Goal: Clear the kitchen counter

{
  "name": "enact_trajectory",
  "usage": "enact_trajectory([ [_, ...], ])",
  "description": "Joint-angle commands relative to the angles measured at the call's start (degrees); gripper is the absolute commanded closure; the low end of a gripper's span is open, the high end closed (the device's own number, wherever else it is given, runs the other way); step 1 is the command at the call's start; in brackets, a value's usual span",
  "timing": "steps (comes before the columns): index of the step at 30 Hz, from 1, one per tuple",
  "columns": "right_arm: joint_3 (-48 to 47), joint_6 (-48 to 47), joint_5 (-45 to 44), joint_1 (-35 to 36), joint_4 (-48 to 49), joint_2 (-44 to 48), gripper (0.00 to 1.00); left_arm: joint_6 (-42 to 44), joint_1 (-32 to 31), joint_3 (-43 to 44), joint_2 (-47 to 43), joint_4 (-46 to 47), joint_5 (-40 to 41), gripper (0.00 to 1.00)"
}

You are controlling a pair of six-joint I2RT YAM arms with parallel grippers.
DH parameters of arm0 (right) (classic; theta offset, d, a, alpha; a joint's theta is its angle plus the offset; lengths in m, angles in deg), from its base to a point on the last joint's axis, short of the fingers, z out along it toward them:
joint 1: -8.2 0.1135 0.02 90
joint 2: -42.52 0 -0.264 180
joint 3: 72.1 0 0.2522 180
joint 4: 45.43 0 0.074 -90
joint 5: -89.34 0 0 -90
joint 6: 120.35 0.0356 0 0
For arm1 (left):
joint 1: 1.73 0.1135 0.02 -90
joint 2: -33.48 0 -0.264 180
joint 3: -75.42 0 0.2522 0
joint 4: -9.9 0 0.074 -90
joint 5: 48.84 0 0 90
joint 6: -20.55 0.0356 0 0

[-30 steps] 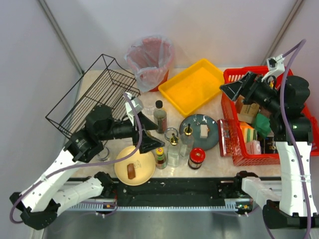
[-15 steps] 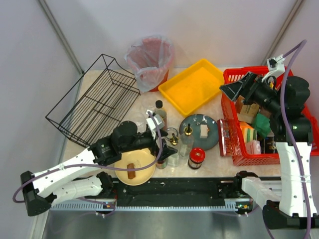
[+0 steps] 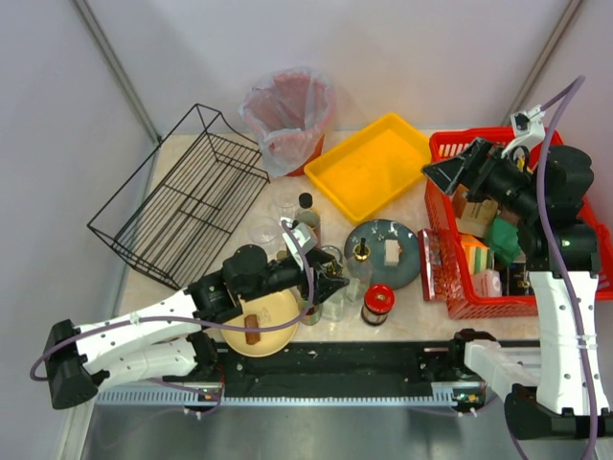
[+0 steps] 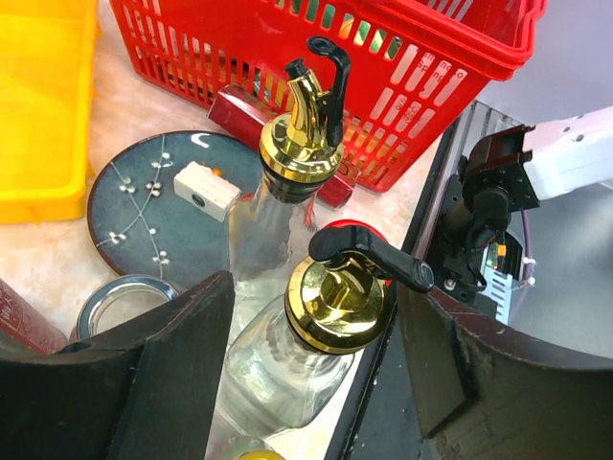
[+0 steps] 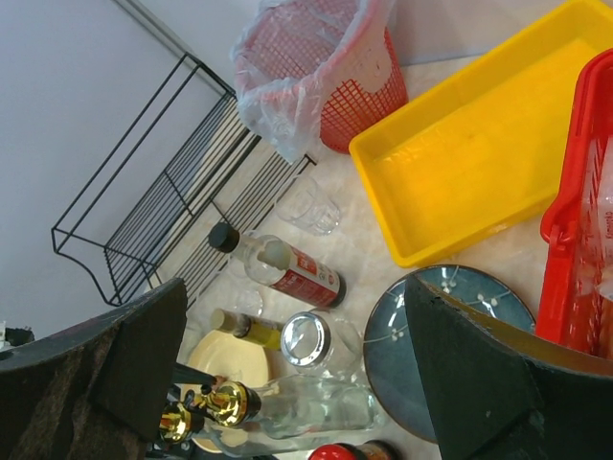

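Observation:
The marble kitchen counter (image 3: 407, 299) holds several items. My left gripper (image 3: 330, 284) is open, low over the front middle. In the left wrist view its jaws (image 4: 311, 355) stand either side of a clear glass bottle with a gold pourer top (image 4: 337, 302), with gaps on both sides. A second gold-topped bottle (image 4: 302, 144) stands just beyond. A blue plate (image 3: 407, 266) carries a white block (image 3: 391, 252). A red-lidded jar (image 3: 377, 302) and a cream plate (image 3: 278, 316) sit near the front. My right gripper (image 3: 445, 172) is open and empty, high over the red basket's left edge.
A yellow tray (image 3: 378, 168) lies at the back middle, a bagged red bin (image 3: 287, 115) to the left of it, a black wire rack (image 3: 182, 201) at left. The red basket (image 3: 479, 144) at right is full of packets. A dark-capped bottle (image 3: 306, 222), a silver-lidded jar (image 3: 330, 261) and glasses (image 3: 263, 230) crowd the middle.
My left arm swung right from beside the wire rack and came down, so its open jaws now stand round the gold-topped bottle. The right arm has not moved.

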Motion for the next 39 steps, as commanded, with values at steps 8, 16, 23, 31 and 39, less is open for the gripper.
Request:
enact_trajectory([
  [8, -1.99, -1.78, -1.58, -0.43, 0.06, 0.16, 0.07, 0.93, -0.82, -1.98, 0.7, 6.58, 3.16, 0.37],
  [16, -1.73, -2.57, -2.55, -0.43, -0.47, 0.43, 0.07, 0.93, -0.99, -0.84, 0.97, 6.58, 2.89, 0.74],
  [23, -1.38, -3.1, -3.25, -0.43, -0.56, 0.87, 0.07, 1.28, -1.08, 3.99, -0.35, 4.56, 1.14, 1.0],
  [31, -0.76, -3.36, -4.04, -0.43, -0.65, 1.48, 0.07, 1.28, -1.17, 12.08, -2.89, 0.25, -0.45, 1.0],
  [39, -0.5, -3.54, -4.48, -0.43, -0.65, 1.75, 0.07, 1.11, -1.08, 21.56, -5.71, -7.47, 4.89, 1.0],
])
